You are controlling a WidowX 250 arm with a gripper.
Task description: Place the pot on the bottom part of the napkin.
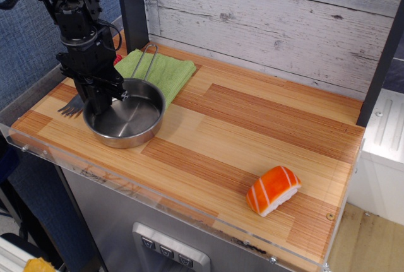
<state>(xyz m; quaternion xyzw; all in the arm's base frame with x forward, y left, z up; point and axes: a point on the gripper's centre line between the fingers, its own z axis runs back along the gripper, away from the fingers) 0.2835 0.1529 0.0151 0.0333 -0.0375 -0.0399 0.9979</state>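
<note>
The pot [129, 115], a shallow shiny steel pan, sits low at the left of the wooden table, its far rim over the near edge of the light-green napkin [165, 70]. Its thin wire loop handle [146, 60] points back over the napkin. My black gripper [101, 100] comes down from the upper left and is shut on the pot's left rim. I cannot tell whether the pot rests on the table or hangs just above it.
A grey fork [71, 105] with a red handle lies left of the pot, mostly hidden behind my arm. A piece of salmon sushi [273, 190] lies near the front right. A dark post [130, 7] and the plank wall stand behind the napkin.
</note>
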